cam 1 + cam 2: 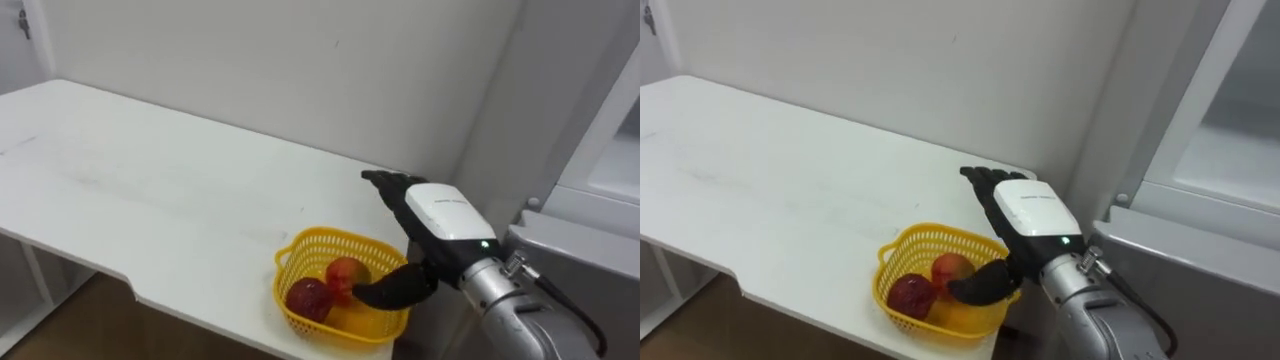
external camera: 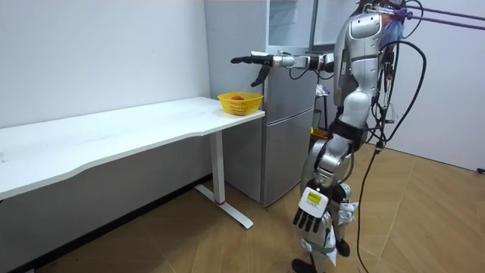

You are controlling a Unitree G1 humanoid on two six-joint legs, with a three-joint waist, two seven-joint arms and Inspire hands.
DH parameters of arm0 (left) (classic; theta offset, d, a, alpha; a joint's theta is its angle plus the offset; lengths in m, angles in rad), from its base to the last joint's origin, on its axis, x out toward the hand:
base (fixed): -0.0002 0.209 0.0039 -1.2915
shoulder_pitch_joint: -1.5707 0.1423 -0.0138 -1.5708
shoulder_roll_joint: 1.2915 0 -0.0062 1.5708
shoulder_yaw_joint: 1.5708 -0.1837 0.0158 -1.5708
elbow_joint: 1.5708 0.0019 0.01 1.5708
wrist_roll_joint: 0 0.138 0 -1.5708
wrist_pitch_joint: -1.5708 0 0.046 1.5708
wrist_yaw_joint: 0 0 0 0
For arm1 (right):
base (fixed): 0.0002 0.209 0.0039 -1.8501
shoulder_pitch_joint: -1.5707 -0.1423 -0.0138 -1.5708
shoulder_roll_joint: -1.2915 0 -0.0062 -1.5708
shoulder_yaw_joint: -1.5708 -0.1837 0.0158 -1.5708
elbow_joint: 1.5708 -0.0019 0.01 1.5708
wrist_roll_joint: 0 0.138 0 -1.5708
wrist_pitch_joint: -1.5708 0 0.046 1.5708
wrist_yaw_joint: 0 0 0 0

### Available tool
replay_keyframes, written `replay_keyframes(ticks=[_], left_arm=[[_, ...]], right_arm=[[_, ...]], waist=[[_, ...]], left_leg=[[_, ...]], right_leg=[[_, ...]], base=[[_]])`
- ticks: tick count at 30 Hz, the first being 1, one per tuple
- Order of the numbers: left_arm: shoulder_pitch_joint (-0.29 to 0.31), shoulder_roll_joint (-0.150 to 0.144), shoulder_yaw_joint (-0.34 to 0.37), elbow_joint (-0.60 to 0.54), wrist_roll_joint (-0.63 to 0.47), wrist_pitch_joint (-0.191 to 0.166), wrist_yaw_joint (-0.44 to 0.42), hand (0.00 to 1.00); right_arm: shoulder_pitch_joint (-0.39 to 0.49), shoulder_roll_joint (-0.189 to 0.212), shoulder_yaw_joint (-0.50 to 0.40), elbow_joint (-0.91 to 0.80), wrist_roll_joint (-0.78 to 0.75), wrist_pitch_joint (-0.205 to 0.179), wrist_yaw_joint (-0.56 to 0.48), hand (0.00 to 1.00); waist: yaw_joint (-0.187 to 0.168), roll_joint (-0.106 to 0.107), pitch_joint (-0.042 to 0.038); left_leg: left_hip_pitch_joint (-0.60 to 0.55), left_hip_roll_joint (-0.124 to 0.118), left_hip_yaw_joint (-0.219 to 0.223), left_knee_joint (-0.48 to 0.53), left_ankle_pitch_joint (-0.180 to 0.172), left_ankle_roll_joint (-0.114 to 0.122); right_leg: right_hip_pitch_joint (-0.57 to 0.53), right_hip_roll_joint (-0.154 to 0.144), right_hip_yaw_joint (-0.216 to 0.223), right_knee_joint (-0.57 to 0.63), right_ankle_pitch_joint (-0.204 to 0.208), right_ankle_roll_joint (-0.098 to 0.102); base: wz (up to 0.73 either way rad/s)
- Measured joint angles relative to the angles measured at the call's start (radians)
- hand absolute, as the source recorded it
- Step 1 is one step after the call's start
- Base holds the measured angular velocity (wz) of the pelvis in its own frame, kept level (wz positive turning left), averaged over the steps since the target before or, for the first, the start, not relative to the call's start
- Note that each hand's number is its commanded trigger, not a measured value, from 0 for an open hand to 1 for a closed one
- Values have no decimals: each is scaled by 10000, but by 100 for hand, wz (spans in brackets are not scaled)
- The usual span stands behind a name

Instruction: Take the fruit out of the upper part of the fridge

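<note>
A yellow mesh basket [image 1: 300,246] stands at the table's near right corner, next to the fridge. In it lie a dark red fruit [image 1: 308,298] and a red-and-yellow fruit [image 1: 346,270]. My right hand [image 1: 440,214] is stretched out above the basket's right side, palm down, open and holding nothing, its fingers straight toward the wall. Its thumb hangs down and overlaps the basket's rim in the eye views. The room view shows this hand [image 2: 254,58] well above the basket [image 2: 240,102]. My left hand [image 2: 309,211] hangs relaxed at my side.
The long white table [image 1: 150,180] runs off to the left along a plain wall. The grey fridge [image 1: 590,215] stands right beside the table's end, with its upper compartment [image 1: 1230,150] open. I stand in front of the fridge on a wooden floor.
</note>
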Motion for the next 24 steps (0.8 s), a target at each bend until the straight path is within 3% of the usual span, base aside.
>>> replay_keyframes(ticks=[7, 9, 16, 20, 24], left_arm=[[-32, -83, 22, -63, -9, -98, 252, 0], [-36, -96, 15, -62, -13, -174, 399, 0], [-5, -134, 22, 40, -249, -265, 660, 0], [41, -149, 16, 214, -303, -476, 801, 0], [226, -182, 28, 256, -288, -482, 956, 0]], right_arm=[[35, 25, -608, -1689, 928, -183, -90, 0], [31, 54, -938, -2120, 1211, -472, -341, 0], [38, 81, -1526, -2987, 1848, -811, -1355, 0], [56, 91, -1723, -3429, 2578, -1262, -1815, 0], [765, 95, -2445, -4018, 3319, -1526, -2141, 0]], waist=[[-280, 235, 5], [-466, 273, -72], [-799, 422, -57], [-1028, 608, -57], [-1382, 762, -99]], left_leg=[[117, 0, 162, -101, -2, 3], [151, 1, 158, -108, 0, 5], [399, 12, 377, -179, -2, 7], [577, 18, 519, -310, -3, 10], [750, 19, 600, -409, -3, 11]], right_leg=[[23, 27, 309, 21, 1, -2], [51, 29, 347, 17, 1, -2], [135, 43, 574, 21, 5, -7], [173, 53, 776, 46, 8, -12], [277, 51, 820, 16, 9, -8]], base=[[-8], [0], [-9], [-12], [-5]])
